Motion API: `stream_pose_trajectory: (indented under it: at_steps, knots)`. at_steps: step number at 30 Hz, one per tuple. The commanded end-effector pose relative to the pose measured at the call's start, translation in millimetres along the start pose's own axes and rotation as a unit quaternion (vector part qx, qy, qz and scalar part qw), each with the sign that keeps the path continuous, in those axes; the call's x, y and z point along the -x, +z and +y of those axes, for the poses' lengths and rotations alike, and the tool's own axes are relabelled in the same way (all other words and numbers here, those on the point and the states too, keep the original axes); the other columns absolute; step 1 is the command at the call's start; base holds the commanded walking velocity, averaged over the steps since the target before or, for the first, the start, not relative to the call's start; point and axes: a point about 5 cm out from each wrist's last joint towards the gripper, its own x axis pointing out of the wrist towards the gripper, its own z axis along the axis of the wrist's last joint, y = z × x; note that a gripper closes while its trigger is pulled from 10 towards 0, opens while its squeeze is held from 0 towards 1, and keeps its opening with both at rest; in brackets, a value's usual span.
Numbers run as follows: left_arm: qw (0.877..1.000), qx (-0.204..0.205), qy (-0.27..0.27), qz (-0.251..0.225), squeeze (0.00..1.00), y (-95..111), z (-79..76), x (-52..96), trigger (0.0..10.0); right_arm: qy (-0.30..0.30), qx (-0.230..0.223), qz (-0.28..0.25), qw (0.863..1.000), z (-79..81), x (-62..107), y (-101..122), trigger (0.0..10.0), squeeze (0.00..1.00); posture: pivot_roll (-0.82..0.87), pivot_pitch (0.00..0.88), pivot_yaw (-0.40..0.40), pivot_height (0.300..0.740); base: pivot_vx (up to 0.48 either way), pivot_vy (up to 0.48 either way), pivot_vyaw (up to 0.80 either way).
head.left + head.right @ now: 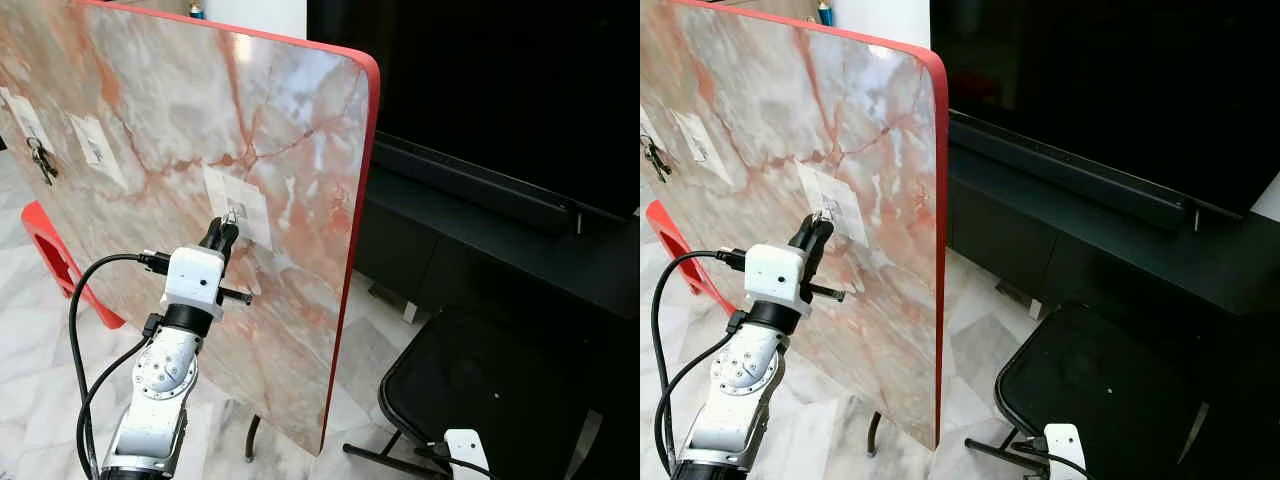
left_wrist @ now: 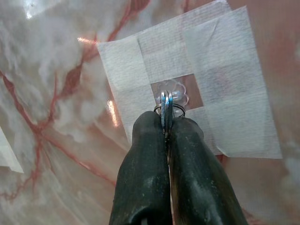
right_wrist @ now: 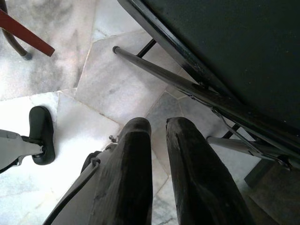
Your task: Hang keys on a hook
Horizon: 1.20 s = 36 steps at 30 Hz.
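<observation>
The left gripper (image 2: 165, 129) was clamped narrow on the keys (image 2: 164, 108), pinching the flat metal edge-on between its two fingers (image 2: 145, 168) so that only a thin bright sliver and part of the ring (image 2: 179, 111) stuck out past the tips. The keys sat right at the hook (image 2: 172, 89), a small clear plastic piece in the middle of a white tape patch (image 2: 220, 70) stuck to the upright marble board (image 1: 180, 120). Whether the ring had caught the hook could not be told; the two overlapped in the left wrist view.

The keys looked light, stiff and slick, thin enough to pivot or slide in a pinch, so a hold low on the blade, leaving the ring free, seemed the sound one. The hook seemed the weaker part: small, clear plastic held by tape, likely to peel or flex if pushed hard, so only a gentle downward settle would suit it.

Another key bunch (image 1: 41, 162) hung from a tape patch farther along the board.

The right gripper (image 3: 158, 136) hung idle low by a black chair (image 1: 480, 390) over the marble floor (image 3: 70, 70), its fingers close together with a slim gap and nothing between them
</observation>
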Motion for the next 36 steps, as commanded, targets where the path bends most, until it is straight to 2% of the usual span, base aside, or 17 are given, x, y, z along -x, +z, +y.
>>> stream_pose_trajectory:
  at_steps: [1, 4, 12, 21, 30, 36]
  knots:
    - [1.000, -0.007, 0.009, -0.003, 0.00, 2, 4.8, -5.9, 10.0, -0.002, 0.003, 0.001, 1.000, -2.0, 0.2, 1, 10.0, 0.00, -0.02, 0.000, -0.055, 0.740, 0.000, 0.000, 0.00]
    - [1.000, -0.008, 0.011, -0.005, 0.00, 1, 5.8, -10.2, 10.0, -0.002, 0.002, 0.000, 1.000, -1.7, 0.2, 1, 10.0, 0.00, -0.02, 0.000, -0.054, 0.740, 0.000, 0.000, 0.00]
    - [1.000, -0.008, 0.011, 0.000, 0.00, -1, 4.7, -10.0, 10.0, -0.002, 0.001, 0.000, 1.000, -1.6, 0.2, 0, 10.0, 0.00, -0.03, 0.000, -0.051, 0.740, 0.000, 0.000, 0.00]
    - [0.999, -0.006, -0.013, 0.042, 0.00, -18, -3.9, -4.7, 10.0, -0.002, 0.001, 0.000, 1.000, -1.6, 0.2, 0, 10.0, 0.00, -0.03, 0.000, -0.050, 0.740, 0.000, 0.000, 0.00]
    - [0.999, -0.004, -0.017, 0.052, 0.00, -22, -5.9, -2.8, 10.0, -0.002, 0.001, 0.001, 1.000, -1.6, 0.2, 1, 10.0, 0.00, -0.03, 0.000, -0.052, 0.740, 0.000, 0.000, 0.00]
    - [0.998, -0.002, -0.017, 0.063, 0.00, -26, -6.5, 4.7, 10.0, -0.002, 0.001, 0.000, 1.000, -1.6, 0.2, 1, 10.0, 0.00, -0.03, 0.000, -0.052, 0.740, 0.000, 0.000, 0.00]
